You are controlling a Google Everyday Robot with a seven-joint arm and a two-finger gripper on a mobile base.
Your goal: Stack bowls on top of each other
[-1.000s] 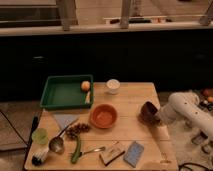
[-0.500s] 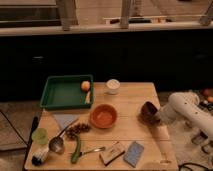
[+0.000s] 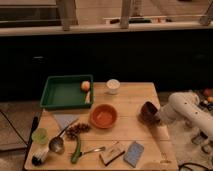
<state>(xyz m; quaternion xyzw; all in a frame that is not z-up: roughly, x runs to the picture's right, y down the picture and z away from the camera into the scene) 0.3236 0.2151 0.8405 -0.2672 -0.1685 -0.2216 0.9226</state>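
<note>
A wide shallow orange bowl (image 3: 104,116) sits upright near the middle of the wooden table (image 3: 132,97). A dark maroon-brown bowl (image 3: 148,112) is at the table's right edge, tilted on its side with its opening facing up and to the back right. My gripper (image 3: 156,116) is at the end of the white arm (image 3: 185,107) that reaches in from the right, right against the maroon bowl's right side.
A green tray (image 3: 62,92) with an orange fruit (image 3: 85,85) stands at the back left. A small white cup (image 3: 113,86) is at the back. Along the front lie a spoon (image 3: 57,144), a green vegetable (image 3: 76,151), a fork, a wooden block (image 3: 112,153) and a blue sponge (image 3: 133,152).
</note>
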